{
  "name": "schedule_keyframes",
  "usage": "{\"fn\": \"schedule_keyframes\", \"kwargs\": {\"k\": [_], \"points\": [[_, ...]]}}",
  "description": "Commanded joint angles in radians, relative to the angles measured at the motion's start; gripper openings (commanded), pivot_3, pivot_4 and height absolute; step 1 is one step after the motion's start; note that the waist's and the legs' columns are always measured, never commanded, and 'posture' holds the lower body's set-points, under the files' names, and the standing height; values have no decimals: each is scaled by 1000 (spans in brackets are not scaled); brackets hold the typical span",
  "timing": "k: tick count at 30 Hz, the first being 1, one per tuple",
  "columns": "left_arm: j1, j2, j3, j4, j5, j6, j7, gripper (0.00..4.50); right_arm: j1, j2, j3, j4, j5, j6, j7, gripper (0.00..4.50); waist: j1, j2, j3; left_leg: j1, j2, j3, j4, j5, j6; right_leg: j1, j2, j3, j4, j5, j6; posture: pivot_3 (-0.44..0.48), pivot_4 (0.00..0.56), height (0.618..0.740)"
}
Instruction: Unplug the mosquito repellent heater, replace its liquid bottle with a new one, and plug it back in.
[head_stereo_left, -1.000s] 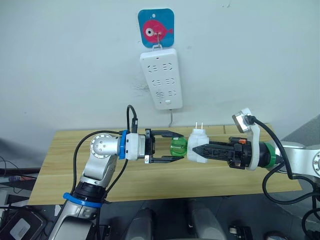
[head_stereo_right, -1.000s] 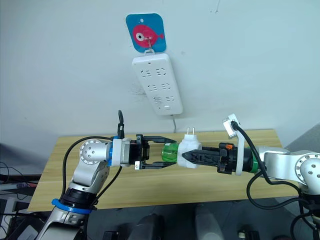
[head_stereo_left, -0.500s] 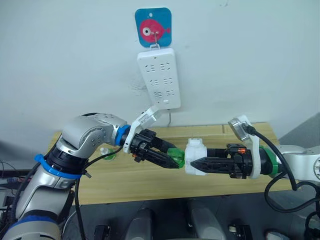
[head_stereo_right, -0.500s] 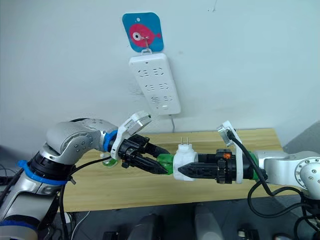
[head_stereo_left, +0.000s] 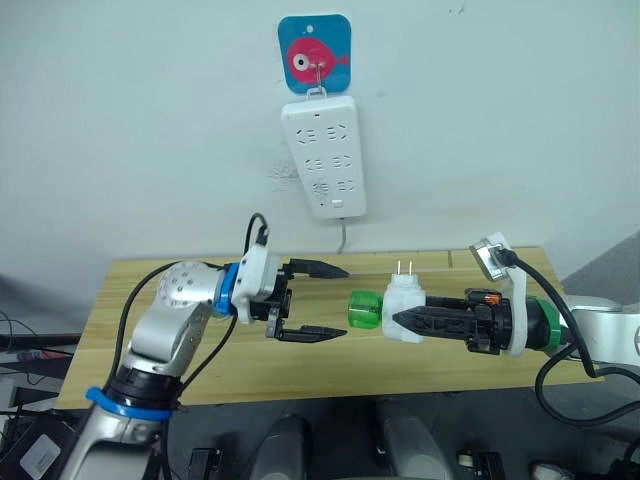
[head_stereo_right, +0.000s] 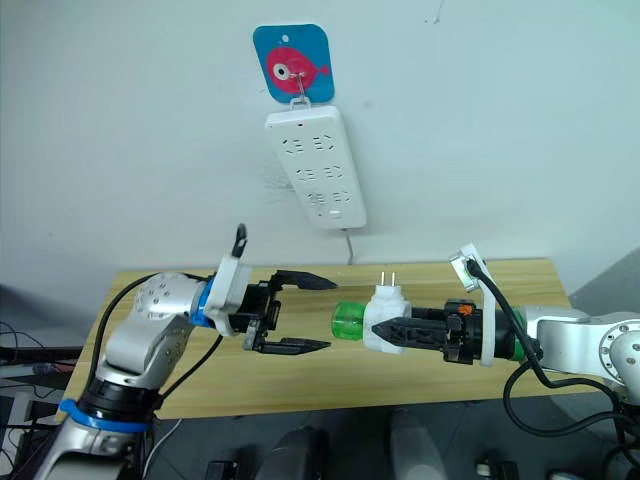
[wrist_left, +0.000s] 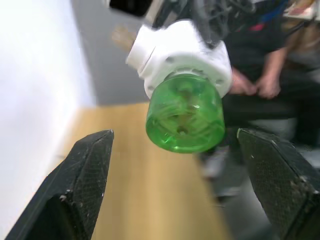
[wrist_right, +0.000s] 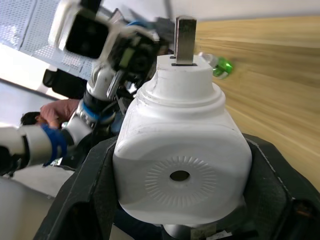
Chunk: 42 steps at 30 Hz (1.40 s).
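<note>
Sideways, the mosquito repellent heater in the right tool aims its green bottle at the wide-open, empty left tool.

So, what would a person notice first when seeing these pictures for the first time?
Probably the white mosquito repellent heater held in the right tool above the wooden table, with its green bottle pointing at the open left tool. Next, the white power strip hanging on the wall under a blue fish hook.
</note>
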Motion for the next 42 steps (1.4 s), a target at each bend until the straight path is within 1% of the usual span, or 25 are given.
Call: {"fn": "schedule_keyframes", "kwargs": {"k": [1, 3, 8, 14, 17, 19, 21, 22, 24, 25, 26, 28, 29, 30, 31, 32, 33, 36, 38, 39, 41, 42], "points": [[19, -55, 16, -18, 45, -183, 35, 4193, -2, -9, -41, -16, 47, -18, 0, 2974, 2, 0, 0, 0, 0, 0, 0, 0, 0, 0, 0, 0, 0, 0, 0, -180, 211, 740], [19, -80, -3, -3, 71, -245, 41, 4193, -3, -8, -39, -15, 47, -20, -2, 2974, 4, 0, 0, 0, 0, 0, 1, 0, 0, 1, 0, 0, 0, 0, 0, -179, 209, 740], [-5, -128, -51, 62, 126, -330, 68, 4193, -17, -5, -28, -17, 50, -21, -9, 2974, 0, 0, 0, 0, -1, 0, 1, 0, 0, 1, 1, 0, 1, 0, 0, -178, 207, 740], [-35, -143, -83, 116, 150, -363, 84, 4193, -26, -3, -25, -17, 49, -19, -12, 2974, -2, 0, 0, 1, 0, 0, 1, 0, 0, 1, 1, -1, 2, 0, 0, -179, 205, 740], [-54, -155, -89, 121, 146, -345, 101, 3643, -26, -3, -25, -19, 51, -21, -14, 2974, -2, 0, 0, 1, 0, 0, 1, 0, 0, 1, 1, -1, 2, 0, 0, -179, 205, 740], [-58, -146, -103, 108, 131, -317, 86, 2994, -26, -3, -24, -20, 50, -22, -15, 2974, -2, 0, 0, 1, 0, 0, 1, 0, 0, 1, 1, -1, 2, 0, 0, -179, 205, 740], [-58, -116, -104, 71, 96, -253, 68, 2345, -27, -3, -22, -24, 50, -25, -17, 2974, -3, 0, 0, 1, 0, -1, 1, 0, 0, 1, 1, -1, 3, 0, 0, -180, 205, 740], [-66, -99, -102, 48, 77, -206, 60, 2245, -26, -3, -22, -26, 50, -26, -17, 2974, -3, 0, 0, 1, 0, -1, 1, 0, 0, 1, 1, -1, 3, 0, 0, -180, 205, 740], [-90, -53, -107, 0, 36, -72, 42, 2245, -25, -4, -23, -30, 47, -25, -16, 2974, -4, 0, 0, 1, 0, -1, 1, 0, 0, 1, 1, -1, 3, 0, 0, -178, 207, 740], [-110, -16, -113, -29, 6, 44, 36, 2245, -24, -6, -24, -34, 41, -22, -10, 2974, -4, 0, 0, 1, 0, -1, 1, 0, 0, 1, 2, -1, 3, 0, 0, -178, 207, 740], [-138, 27, -120, -53, -34, 194, 38, 2245, -23, -8, -26, -39, 40, -20, -3, 2974, -5, 0, 0, 1, 0, -1, 1, 0, 0, 1, 2, -1, 4, 0, 0, -178, 207, 740], [-204, 100, -128, -81, -159, 524, 59, 2245, -24, -11, -27, -46, 30, -14, 12, 2974, -6, 0, 0, 1, 0, -2, 1, 0, 0, 1, 4, -2, 4, 0, 1, -169, 208, 740], [-253, 137, -132, -77, -248, 717, 59, 2245, -25, -12, -26, -50, 23, -12, 20, 2974, -6, 0, 0, 1, 0, -2, 1, 0, 0, 1, 5, -2, 4, 0, 1, -169, 208, 740], [-294, 166, -136, -69, -318, 868, 49, 2245, -26, -12, -24, -52, 19, -11, 26, 2974, -7, 0, 0, 1, 0, -2, 1, 0, 0, 1, 6, -2, 4, 0, 1, -169, 208, 740], [-355, 203, -152, -36, -389, 1034, 2, 2245, -30, -12, -19, -58, 8, -8, 36, 2974, -8, 0, 0, 1, 0, -1, 1, 0, 0, 1, 6, -3, 4, 0, 1, -163, 206, 740], [-397, 225, -164, -8, -426, 1138, -27, 2245, -33, -12, -16, -60, 6, -8, 39, 2974, -9, 0, 0, 1, -1, -1, 1, 0, 0, 1, 7, -3, 5, 0, 1, -163, 206, 740], [-426, 237, -176, 13, -438, 1187, -50, 2245, -35, -9, -12, -60, 11, -12, 38, 2974, -10, 0, 0, 1, -1, -2, 1, 0, 0, 1, 7, -4, 5, 0, 1, -163, 206, 740], [-453, 236, -191, 37, -407, 1177, -73, 2245, -37, -7, -8, -59, 12, -19, 35, 2974, -9, 0, 0, 2, -1, -1, 1, 0, 0, 1, 7, -5, 4, 0, 1, -171, 207, 740], [-428, 233, -187, 26, -374, 1101, -99, 2245, -32, -7, -9, -57, 17, -28, 25, 2974, -10, 0, 0, 1, 0, -1, 0, 0, 0, 0, 6, -4, 4, 0, 1, -173, 208, 740], [-406, 230, -190, 17, -335, 1038, -92, 2245, -29, -7, -10, -57, 23, -34, 18, 2974, -10, 0, 0, 1, 0, -1, 0, 0, 0, -1, 4, -3, 4, 0, 1, -173, 208, 740], [-355, 227, -187, -5, -274, 927, -81, 2989, -21, -6, -12, -56, 36, -44, 5, 2974, -8, 0, 0, 1, 0, -2, 0, 0, 0, -1, 2, -2, 4, 0, 1, -175, 209, 740], [-322, 225, -178, -20, -245, 864, -74, 3263, -18, -6, -14, -54, 43, -48, -1, 2974, -8, 0, 0, 1, 0, -2, 0, 0, 0, -1, 2, -1, 4, 0, 0, -175, 209, 740]]}}
